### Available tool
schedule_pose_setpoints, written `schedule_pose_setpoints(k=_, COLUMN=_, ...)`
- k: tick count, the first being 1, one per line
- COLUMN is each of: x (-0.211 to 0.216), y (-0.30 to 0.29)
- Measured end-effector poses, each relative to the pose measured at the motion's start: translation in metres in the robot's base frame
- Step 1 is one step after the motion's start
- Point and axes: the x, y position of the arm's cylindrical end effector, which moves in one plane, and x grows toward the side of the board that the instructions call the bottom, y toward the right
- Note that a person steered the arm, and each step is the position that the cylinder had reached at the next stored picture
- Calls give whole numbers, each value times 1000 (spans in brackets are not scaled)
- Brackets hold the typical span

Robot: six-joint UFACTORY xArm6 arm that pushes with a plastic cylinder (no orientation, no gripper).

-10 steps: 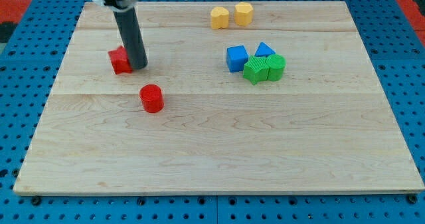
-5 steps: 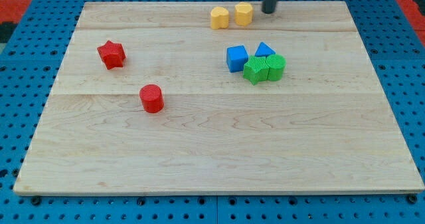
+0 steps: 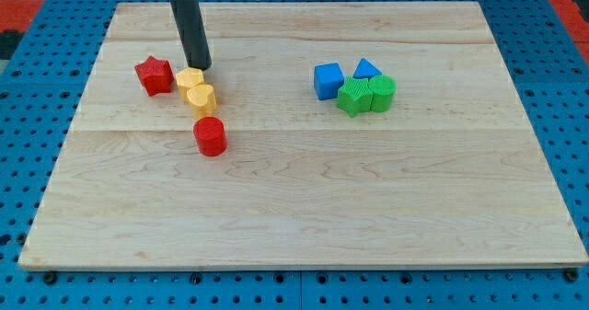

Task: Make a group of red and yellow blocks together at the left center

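A red star block (image 3: 155, 74) sits at the view's left. Just right of it lie two yellow blocks, one (image 3: 190, 80) above the other (image 3: 202, 97), touching each other. A red cylinder (image 3: 211, 136) stands just below them. My tip (image 3: 201, 66) rests at the upper right edge of the upper yellow block, with the dark rod rising to the view's top.
A blue cube (image 3: 328, 80), a blue triangular block (image 3: 366, 69) and two green blocks (image 3: 353, 98) (image 3: 381, 92) cluster at the view's right centre. The wooden board (image 3: 304, 209) lies on a blue pegboard surface.
The two yellow blocks moved from the view's top centre down left, between the red star and red cylinder. The rod moved from the top right of them to the left with them.
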Motion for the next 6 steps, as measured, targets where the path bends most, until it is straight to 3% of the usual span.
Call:
schedule_pose_setpoints(k=1, x=-23, y=-70)
schedule_pose_setpoints(k=3, x=82, y=-64)
schedule_pose_setpoints(k=4, x=124, y=-99)
schedule_pose_setpoints(k=5, x=194, y=-31)
schedule_pose_setpoints(k=6, x=192, y=37)
